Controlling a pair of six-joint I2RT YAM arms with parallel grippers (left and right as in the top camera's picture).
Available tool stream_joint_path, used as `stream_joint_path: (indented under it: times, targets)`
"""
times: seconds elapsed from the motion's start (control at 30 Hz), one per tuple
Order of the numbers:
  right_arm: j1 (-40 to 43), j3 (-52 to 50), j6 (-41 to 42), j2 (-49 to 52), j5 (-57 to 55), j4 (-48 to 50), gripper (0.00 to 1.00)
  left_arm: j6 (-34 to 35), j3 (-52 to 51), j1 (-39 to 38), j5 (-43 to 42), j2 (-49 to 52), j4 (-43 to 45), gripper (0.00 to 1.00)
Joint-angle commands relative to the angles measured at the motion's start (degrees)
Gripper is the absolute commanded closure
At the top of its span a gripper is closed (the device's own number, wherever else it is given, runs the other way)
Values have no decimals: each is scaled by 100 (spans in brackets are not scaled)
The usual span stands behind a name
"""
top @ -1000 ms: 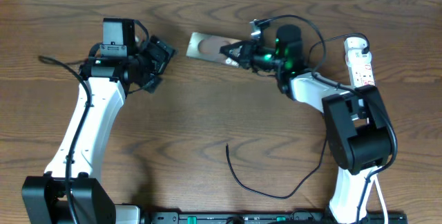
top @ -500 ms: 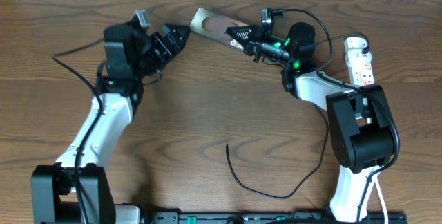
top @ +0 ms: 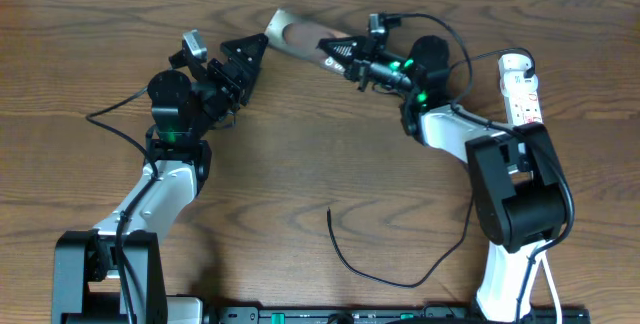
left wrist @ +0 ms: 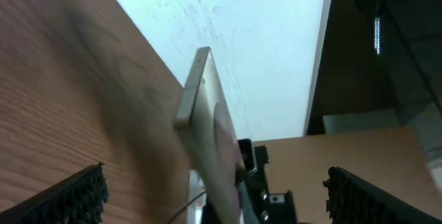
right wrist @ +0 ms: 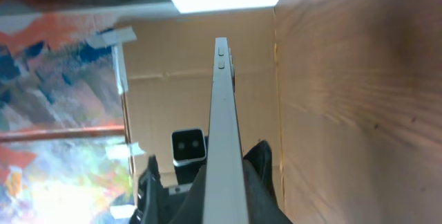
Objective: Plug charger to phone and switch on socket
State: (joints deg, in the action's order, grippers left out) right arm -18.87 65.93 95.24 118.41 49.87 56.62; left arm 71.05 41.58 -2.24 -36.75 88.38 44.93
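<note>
Right gripper (top: pixel 343 57) is clamping the phone (top: pixel 298 37) across its flat faces near one end. The right wrist view is showing it edge-on between the fingers (right wrist: pixel 261 175). Left gripper (top: pixel 246 56) is sitting spread wide just beside the phone's free end, not touching it. Its pads (left wrist: pixel 76 198) are framing the slab with a gap on each side.

We're holding the phone tilted, off the table (top: pixel 300 164), at the far edge. We're treating it as stiff, light, smooth-rimmed and slip-prone, with a fragile face. So we're gripping across the faces, clear of the side buttons (right wrist: pixel 221 54), and leaving the port end open. We can't tell from here which end is carrying the port.

Charger (top: pixel 372 264) is lying loose near the front, well apart from the phone. It's thin and floppy, so we're planning to pinch it just behind the plug tip (top: pixel 330 210). Socket (top: pixel 522 86) is sitting at the far right.

Count: one phone, one charger, one socket, two grippers.
</note>
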Motion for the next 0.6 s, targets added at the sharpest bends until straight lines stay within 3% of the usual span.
stream_joint_path:
  times: [0.0, 0.57]
  targets:
    - [-264, 76, 52, -63, -2, 107, 99, 437, -28, 35, 33, -61, 17, 2]
    - [-885, 76, 52, -66, -55, 70, 99, 470, -31, 420, -55, 138, 22, 2]
